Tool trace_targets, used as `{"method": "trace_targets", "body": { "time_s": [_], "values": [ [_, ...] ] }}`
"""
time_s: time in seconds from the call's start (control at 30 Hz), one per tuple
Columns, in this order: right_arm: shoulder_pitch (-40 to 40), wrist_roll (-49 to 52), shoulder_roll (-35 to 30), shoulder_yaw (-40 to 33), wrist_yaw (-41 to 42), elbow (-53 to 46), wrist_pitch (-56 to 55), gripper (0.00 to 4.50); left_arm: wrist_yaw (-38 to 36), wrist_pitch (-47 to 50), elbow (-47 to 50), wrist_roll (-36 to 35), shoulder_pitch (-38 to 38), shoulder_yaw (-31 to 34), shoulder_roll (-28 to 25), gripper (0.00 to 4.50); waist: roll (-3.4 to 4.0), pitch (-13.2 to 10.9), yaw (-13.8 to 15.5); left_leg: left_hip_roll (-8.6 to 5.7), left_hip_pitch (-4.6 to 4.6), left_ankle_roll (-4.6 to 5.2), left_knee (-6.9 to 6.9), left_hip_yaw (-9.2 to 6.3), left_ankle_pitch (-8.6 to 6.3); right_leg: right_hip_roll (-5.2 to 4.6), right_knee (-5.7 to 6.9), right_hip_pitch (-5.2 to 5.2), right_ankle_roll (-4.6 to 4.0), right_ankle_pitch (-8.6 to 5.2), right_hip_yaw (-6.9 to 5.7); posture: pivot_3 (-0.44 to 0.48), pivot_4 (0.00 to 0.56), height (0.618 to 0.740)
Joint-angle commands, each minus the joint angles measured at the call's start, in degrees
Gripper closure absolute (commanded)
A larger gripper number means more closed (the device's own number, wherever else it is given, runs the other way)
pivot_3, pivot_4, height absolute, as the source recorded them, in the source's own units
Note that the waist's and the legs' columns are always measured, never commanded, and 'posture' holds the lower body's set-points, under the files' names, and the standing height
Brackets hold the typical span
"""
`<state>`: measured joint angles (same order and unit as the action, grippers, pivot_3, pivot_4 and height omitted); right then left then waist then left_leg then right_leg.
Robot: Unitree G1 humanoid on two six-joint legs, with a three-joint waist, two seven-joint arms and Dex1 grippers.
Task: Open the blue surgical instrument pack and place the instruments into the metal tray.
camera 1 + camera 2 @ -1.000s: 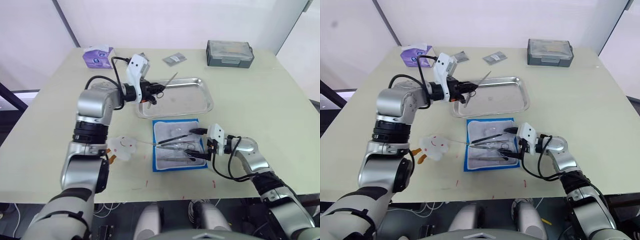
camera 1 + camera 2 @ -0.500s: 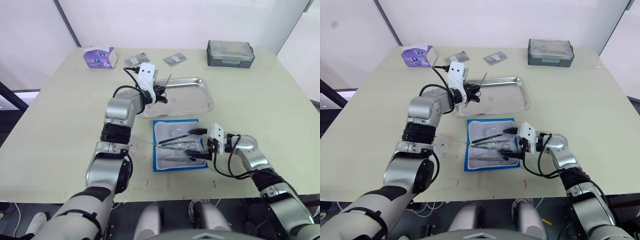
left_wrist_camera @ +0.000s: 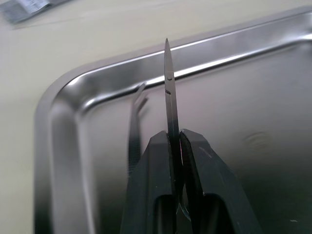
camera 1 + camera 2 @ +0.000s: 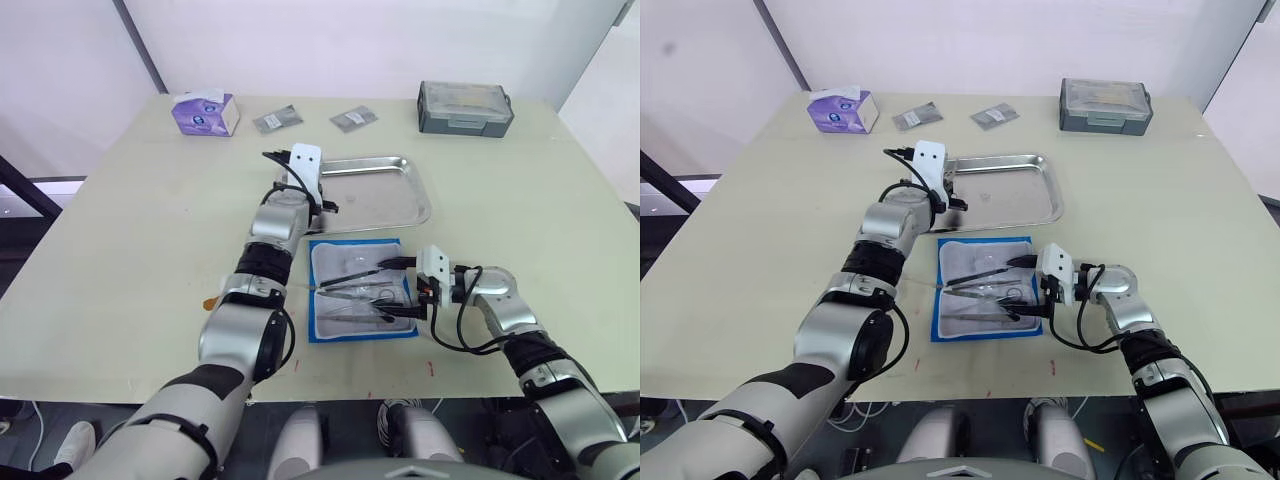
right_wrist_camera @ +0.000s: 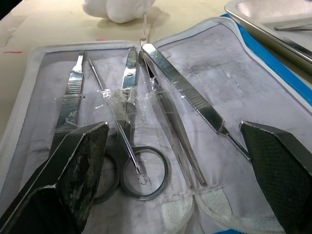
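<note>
left gripper (image 3: 174, 141) hiding scissors (image 3: 169, 92) handles

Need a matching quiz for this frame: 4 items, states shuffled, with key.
1. left gripper
2. right gripper
3. pack
4. tissue box

A. lies open in front of the tray
B. at the table's far left corner
C. open, over the pack
D. shut on scissors, over the tray

Pairs: 1-D, 2-C, 3-A, 4-B

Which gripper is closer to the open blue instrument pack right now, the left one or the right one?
Right. The right gripper hangs open directly over the blue surgical instrument pack and its instruments. The left gripper is over the metal tray beyond the pack, shut on scissors.
</note>
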<state>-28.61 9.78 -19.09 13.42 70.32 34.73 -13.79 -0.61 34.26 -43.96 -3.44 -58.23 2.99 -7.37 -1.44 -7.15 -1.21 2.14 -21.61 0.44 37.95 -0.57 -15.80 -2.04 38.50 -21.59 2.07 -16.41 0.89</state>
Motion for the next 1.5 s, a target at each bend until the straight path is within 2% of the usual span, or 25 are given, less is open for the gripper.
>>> {"method": "trace_targets", "body": {
  "time_s": [0.03,0.57,0.7,0.77,0.83,1.03,1.07,1.5],
  "values": [
    [3.79,-4.93,-1.63,2.8,-0.22,6.54,2.15,0.0,1.09,-1.04,-1.42,-0.59,-2.07,1.84,0.32,4.47,0.01,-0.01,0.01,0.0,0.0,-0.01,0.0,0.01,0.0,0.01,0.0,-0.01,0.0,0.0,0.0,0.0,0.15,0.734],
    [3.63,-5.0,-1.26,2.62,-0.64,6.53,1.96,0.0,3.37,1.6,-1.58,0.06,-2.23,2.08,0.63,4.47,0.0,-0.01,0.17,-0.01,-0.01,-0.15,0.0,0.01,0.05,0.0,-0.01,0.0,0.01,0.0,0.0,0.0,0.15,0.734],
    [3.69,-5.0,-1.14,2.65,-0.75,6.44,1.97,0.0,2.52,2.98,-0.46,-1.77,-2.31,3.41,0.9,4.47,0.0,-0.01,0.17,-0.01,-0.01,-0.16,0.0,0.01,0.05,0.01,-0.01,0.0,0.01,0.0,0.0,0.0,0.15,0.734],
    [3.75,-4.96,-1.09,2.64,-0.78,6.36,2.0,0.0,2.86,3.28,-0.04,-1.89,-2.46,3.64,0.95,3.67,0.0,-0.01,0.16,0.0,0.0,-0.16,0.0,0.01,0.05,0.0,-0.01,0.0,0.01,0.0,0.0,0.0,0.15,0.734],
    [3.79,-4.91,-1.05,2.62,-0.8,6.35,2.03,0.0,3.21,3.15,-0.02,-1.25,-2.57,3.25,0.82,3.16,0.0,-0.01,0.16,-0.01,-0.01,-0.18,0.0,0.01,0.06,0.0,-0.01,0.0,0.01,0.0,-0.01,0.0,0.15,0.734],
    [3.93,-4.72,-1.0,2.47,-0.81,6.3,2.03,0.0,2.87,3.82,1.26,-1.71,-2.71,3.32,0.99,0.22,0.0,-0.01,0.16,0.0,-0.01,-0.19,0.0,0.01,0.06,0.01,-0.01,0.0,0.01,0.0,0.0,0.0,0.15,0.734],
    [3.94,-4.67,-1.01,2.42,-0.79,6.34,2.02,0.0,2.62,4.13,1.86,-1.95,-2.67,3.39,1.11,0.09,0.0,-0.01,0.16,0.0,-0.01,-0.2,0.0,0.01,0.06,0.01,-0.01,0.0,0.01,0.0,0.0,0.0,0.15,0.734],
    [4.28,-4.14,-0.88,2.23,0.14,6.25,1.85,0.0,-3.16,12.84,17.07,-4.59,0.46,3.05,-0.09,0.09,0.0,-0.02,0.18,0.0,-0.01,-0.45,-0.02,0.0,0.17,0.01,-0.02,0.0,0.01,0.0,0.0,0.0,0.15,0.734]
  ]
}}
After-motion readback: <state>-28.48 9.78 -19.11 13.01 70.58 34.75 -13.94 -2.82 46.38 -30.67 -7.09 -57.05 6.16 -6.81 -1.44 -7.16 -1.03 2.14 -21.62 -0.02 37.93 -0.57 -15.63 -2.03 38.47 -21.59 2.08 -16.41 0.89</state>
